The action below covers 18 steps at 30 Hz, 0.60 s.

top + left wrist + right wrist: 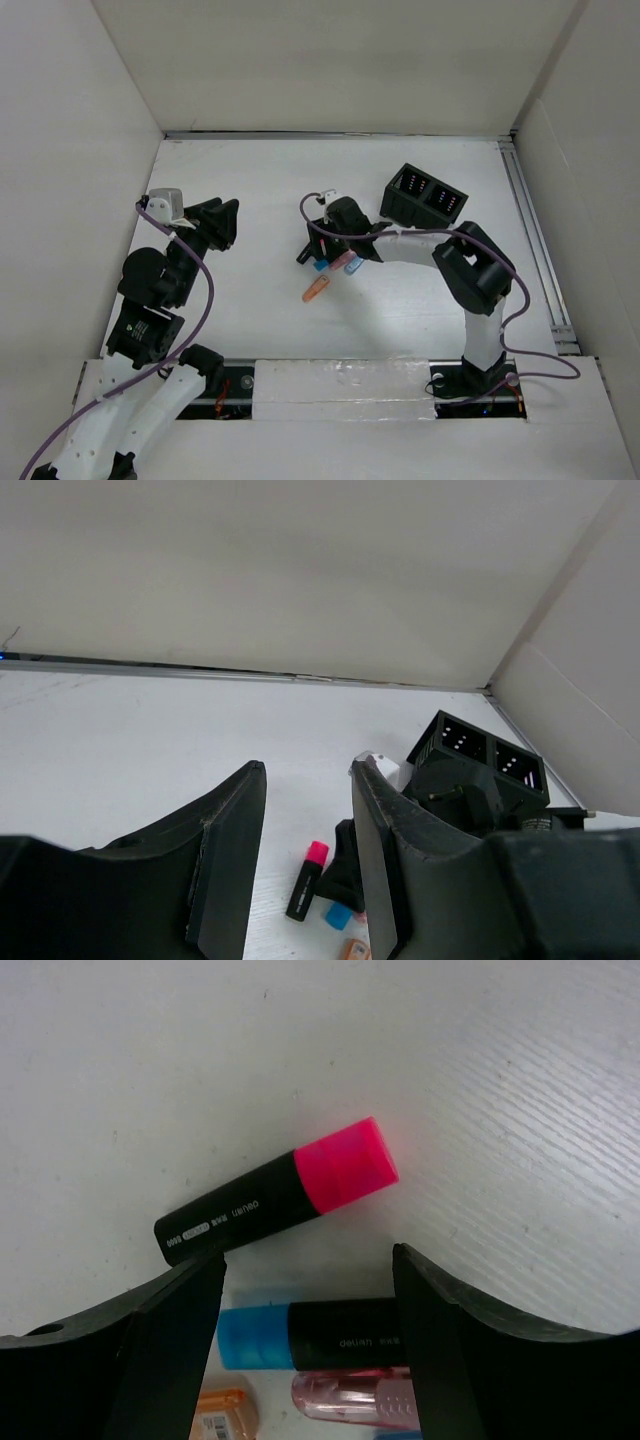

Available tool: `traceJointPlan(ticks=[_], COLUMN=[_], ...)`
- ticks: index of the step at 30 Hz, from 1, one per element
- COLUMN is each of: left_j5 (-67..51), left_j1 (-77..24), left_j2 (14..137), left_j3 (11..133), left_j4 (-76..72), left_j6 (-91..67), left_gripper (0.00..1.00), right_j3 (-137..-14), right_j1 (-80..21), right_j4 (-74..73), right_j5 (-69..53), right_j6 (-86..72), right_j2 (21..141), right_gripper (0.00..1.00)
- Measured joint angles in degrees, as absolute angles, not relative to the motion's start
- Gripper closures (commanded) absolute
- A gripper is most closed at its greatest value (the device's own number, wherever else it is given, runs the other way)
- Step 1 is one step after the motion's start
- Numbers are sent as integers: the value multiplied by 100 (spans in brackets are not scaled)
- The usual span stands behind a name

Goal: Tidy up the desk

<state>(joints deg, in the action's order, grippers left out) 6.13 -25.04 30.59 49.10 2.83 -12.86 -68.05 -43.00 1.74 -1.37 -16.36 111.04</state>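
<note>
Far left: left gripper (218,225), fingers spread with nothing between them, well apart from the clutter and pointed across the desk (250,180) toward it.

Centre of the white tabletop: loose cluster of pens, comprising pink highlighter (275,1195), blue highlighter (310,1333) just beside it, orange marker (316,291) nearest the arm bases, and a clear pinkish barrel (350,1397) of uncertain kind.

Directly over the cluster: right gripper (310,1270), fingers apart and empty, plainly the nearer arm. Pink highlighter just ahead of the fingertips, long axis almost along the line from one finger to the other, cap toward the right side of the wrist view.

Judged consequence: an end-to-end squeeze if closed as aligned, hence a likely wrist turn for a pinch across the barrel.

Right of the gripper: black compartmented box (425,197), probable destination.

Far right: metal rail (535,240).
</note>
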Motion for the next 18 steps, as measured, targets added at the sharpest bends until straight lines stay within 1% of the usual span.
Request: traceJointPlan(ticks=[1, 11, 18], left_j5=[611, 602, 600], left_j1=[-2504, -2504, -2504], left_j2=[3059, 3059, 3052], left_j3=[4910, 4910, 4910], left_j4=[283, 283, 283], left_j6=[-1286, -1286, -1286], left_gripper=[65, 65, 65], right_j3=[-6882, -7441, -8202], right_j1=[-4289, -4244, -4362], right_j4=[169, 174, -185], right_j5=[-163, -263, -47], right_j6=[-1649, -1697, -1584], right_j2=[11174, 11649, 12103], right_gripper=[29, 30, 31])
